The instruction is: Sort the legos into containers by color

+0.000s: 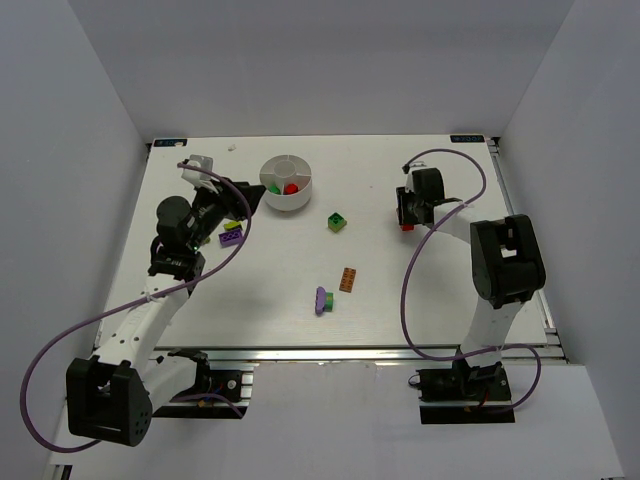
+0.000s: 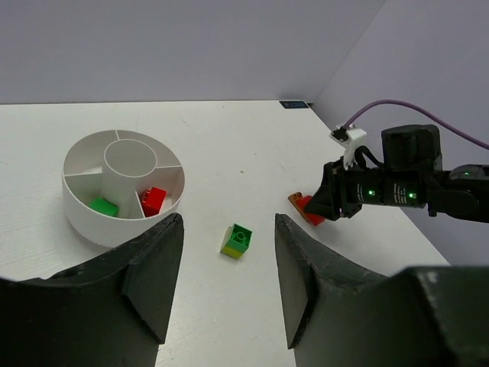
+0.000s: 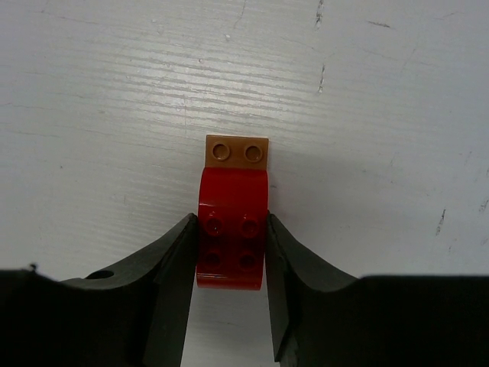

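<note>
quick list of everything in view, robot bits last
dish: 1, white, far left-centre of table
green brick: 1, in a dish wedge
small red brick: 1, next wedge
green-lime brick: 1, right of dish
orange brick: 1, mid table
purple brick: 1, lime piece attached, left of orange brick
purple-lime brick: 1, table's left part
red brick: 1, orange plate attached, far right
cables: 2, purple
left claw: 1, black, open, empty
right claw: 1, black, closed on red brick

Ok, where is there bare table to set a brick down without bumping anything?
Bare table runs along the near edge, in front of the orange brick, and at the back between the white dish and the right gripper. Crowded: left of the dish, where the left gripper hangs by a purple brick.
</note>
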{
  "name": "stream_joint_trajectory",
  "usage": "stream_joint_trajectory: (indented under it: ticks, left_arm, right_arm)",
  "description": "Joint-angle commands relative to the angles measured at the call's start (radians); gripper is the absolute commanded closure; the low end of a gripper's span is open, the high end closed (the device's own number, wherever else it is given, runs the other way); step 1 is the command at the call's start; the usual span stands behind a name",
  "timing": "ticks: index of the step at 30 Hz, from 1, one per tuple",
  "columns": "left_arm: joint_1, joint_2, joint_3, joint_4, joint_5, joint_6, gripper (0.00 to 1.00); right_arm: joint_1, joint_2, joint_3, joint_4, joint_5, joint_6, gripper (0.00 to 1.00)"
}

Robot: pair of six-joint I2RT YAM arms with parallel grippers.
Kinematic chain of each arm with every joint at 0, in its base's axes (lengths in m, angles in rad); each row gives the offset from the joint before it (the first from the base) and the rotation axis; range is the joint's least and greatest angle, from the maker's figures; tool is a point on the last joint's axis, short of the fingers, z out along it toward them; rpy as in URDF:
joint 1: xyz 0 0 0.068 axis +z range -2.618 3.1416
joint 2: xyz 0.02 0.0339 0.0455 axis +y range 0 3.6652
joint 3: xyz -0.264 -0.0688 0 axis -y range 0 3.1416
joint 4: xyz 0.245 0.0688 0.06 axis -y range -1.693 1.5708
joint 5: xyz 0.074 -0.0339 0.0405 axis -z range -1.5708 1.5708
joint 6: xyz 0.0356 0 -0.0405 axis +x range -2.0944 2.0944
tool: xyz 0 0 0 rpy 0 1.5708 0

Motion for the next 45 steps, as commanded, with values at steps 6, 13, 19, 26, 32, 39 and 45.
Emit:
stream_joint_trajectory:
  ticks: [6,13,19,26,32,39,45]
  left_arm:
    - [-0.023,-0.008,0.004,0.07,0.123,-0.011,0.31]
    - [-0.057,0.021,0.001,0.154,0.247,-0.063,0.26]
    - [-0.092,0.058,0.024,0.139,0.291,-0.085,0.26]
    - [-0.135,0.136,0.072,0.085,0.366,-0.111,0.26]
    - [-0.171,0.194,0.101,0.033,0.392,-0.108,0.28]
    - [-0.186,0.21,0.109,0.016,0.403,-0.1,0.29]
    - [-0.197,0.219,0.109,0.013,0.412,-0.099,0.3]
  right_arm:
    - [-0.018,-0.073,-0.015,0.04,-0.135,-0.013,0.82]
    - [-0.05,-0.231,-0.075,0.067,-0.473,-0.108,1.0]
    - [-0.051,-0.371,-0.136,0.078,-0.807,-0.193,1.0]
    - [0.059,-0.543,-0.165,0.046,-0.869,-0.363,1.0]
    - [0.266,-0.656,-0.217,0.101,-0.63,-0.457,1.0]
    - [0.373,-0.69,-0.228,0.136,-0.512,-0.487,1.0]
    - [0.407,-0.705,-0.277,0.187,-0.464,-0.514,1.0]
